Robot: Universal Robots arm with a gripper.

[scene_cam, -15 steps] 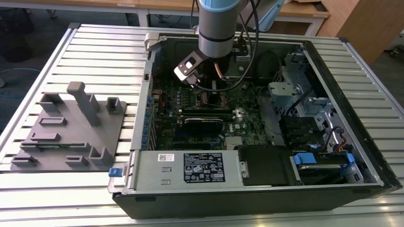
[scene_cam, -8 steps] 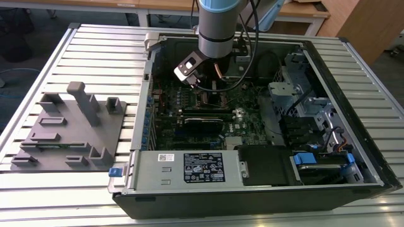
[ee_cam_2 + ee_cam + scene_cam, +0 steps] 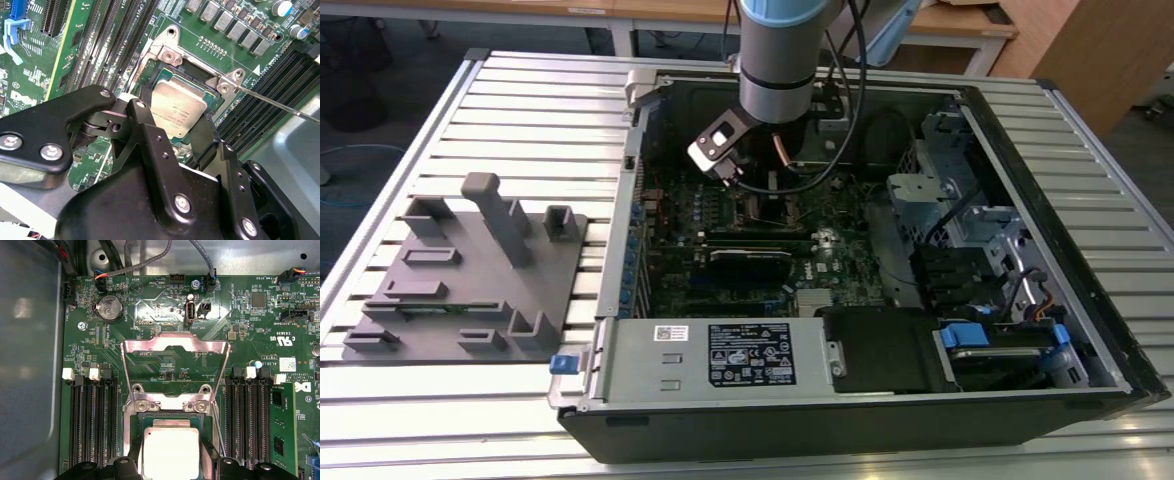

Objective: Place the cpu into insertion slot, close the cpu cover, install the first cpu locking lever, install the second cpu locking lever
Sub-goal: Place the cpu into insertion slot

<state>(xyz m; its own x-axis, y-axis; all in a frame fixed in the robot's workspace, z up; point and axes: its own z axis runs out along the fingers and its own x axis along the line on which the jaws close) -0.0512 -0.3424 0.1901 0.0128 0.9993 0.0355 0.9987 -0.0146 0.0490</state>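
Observation:
The cpu [image 3: 171, 450] [image 3: 176, 109], a small silver-grey square, sits in the insertion slot [image 3: 131, 440] [image 3: 197, 74] on the green board. My gripper [image 3: 172, 467] [image 3: 177, 125] [image 3: 767, 195] reaches down into the open computer case, and its two black fingers [image 3: 209, 460] press against opposite edges of the chip. The cpu cover [image 3: 175, 344], a shiny square frame, stands flipped back behind the slot. A thin metal locking lever [image 3: 280, 102] sticks out, raised, from the slot's corner.
Long black memory slots [image 3: 92, 425] [image 3: 247, 425] flank the socket. A coin battery [image 3: 109, 307] and cables lie beyond the cover. In the exterior view, the case [image 3: 1067, 330] lies on a slatted table with a grey fixture [image 3: 467, 270] at the exterior view's left.

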